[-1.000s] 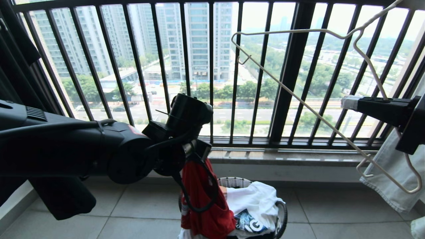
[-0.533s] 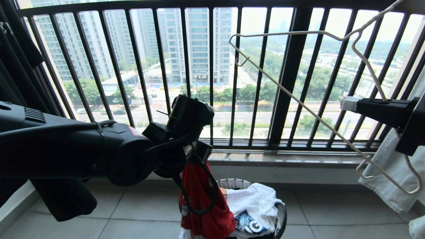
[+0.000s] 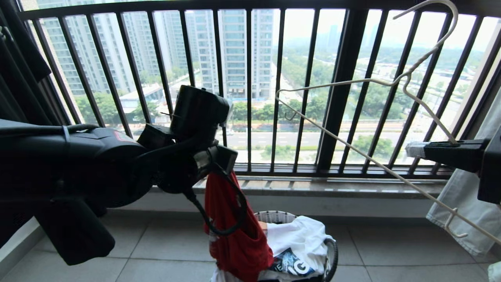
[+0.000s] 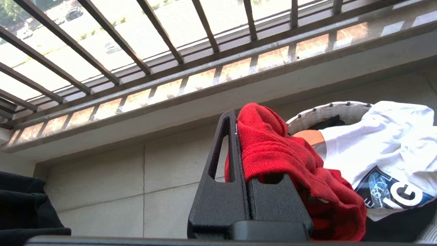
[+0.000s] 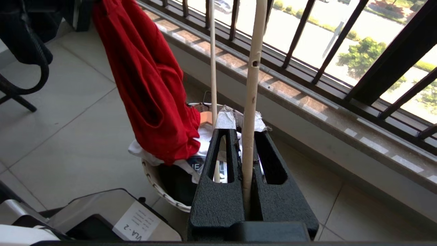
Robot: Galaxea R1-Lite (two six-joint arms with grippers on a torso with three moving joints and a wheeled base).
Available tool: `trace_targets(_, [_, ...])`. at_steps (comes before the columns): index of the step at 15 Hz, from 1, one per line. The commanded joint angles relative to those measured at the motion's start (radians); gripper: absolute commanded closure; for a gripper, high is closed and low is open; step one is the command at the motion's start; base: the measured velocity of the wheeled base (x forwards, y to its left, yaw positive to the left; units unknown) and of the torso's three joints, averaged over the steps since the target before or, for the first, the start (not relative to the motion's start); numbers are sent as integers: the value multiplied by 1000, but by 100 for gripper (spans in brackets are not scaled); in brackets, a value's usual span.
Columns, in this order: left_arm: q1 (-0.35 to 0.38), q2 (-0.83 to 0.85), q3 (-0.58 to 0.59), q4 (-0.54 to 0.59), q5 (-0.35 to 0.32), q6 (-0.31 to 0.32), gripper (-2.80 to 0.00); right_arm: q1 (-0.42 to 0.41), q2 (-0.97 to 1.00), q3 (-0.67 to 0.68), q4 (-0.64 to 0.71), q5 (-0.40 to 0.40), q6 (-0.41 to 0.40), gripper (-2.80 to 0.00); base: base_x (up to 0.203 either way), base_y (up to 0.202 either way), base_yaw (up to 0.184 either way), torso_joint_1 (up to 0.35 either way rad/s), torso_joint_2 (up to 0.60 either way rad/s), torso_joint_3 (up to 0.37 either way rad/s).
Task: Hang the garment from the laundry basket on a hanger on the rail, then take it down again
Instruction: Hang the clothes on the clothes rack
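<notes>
The garment (image 3: pixel 235 239) hangs over the laundry basket (image 3: pixel 332 250), the hanger (image 3: pixel 375 129) to its right.

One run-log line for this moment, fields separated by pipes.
left gripper: shut on red T-shirt, lifted partly out of basket | right gripper: shut on wire hanger | T-shirt not yet on hanger

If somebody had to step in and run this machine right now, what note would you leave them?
Left gripper: shut on the red T-shirt, held up with its lower end at the laundry basket.
Right gripper: shut on the white wire hanger, held tilted in the air near the balcony bars.
Done: shirt picked up, hanger in hand.
Left: put shirt on hanger, hook it on the rail, which is out of view, then take it down.
</notes>
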Motion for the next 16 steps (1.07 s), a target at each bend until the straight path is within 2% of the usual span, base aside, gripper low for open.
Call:
trace_targets(1, [7,-56,-7,-56,-6,-9,0,-3,2,-13,68,9,-43,0,0,0,0,0,0,0])
trace_targets(5, [66,-52,-40,-81,-11,-11,0,5,10,-7,220,19,-161,0,0,0,0,0,0,0])
trace_targets(8, [71,-41,-44,-82,-11,-11,0,54,16,2,234,57,-163,0,0,0,0,0,0,0])
trace_targets(13, [81,0,-51,-89,-11,-9,0,110,18,7,250,213,-160,0,0,0,0,0,0,0])
trace_targets(16, [81,8,-51,-108,-10,-9,0,152,69,4,244,237,-122,0,0,0,0,0,0,0])
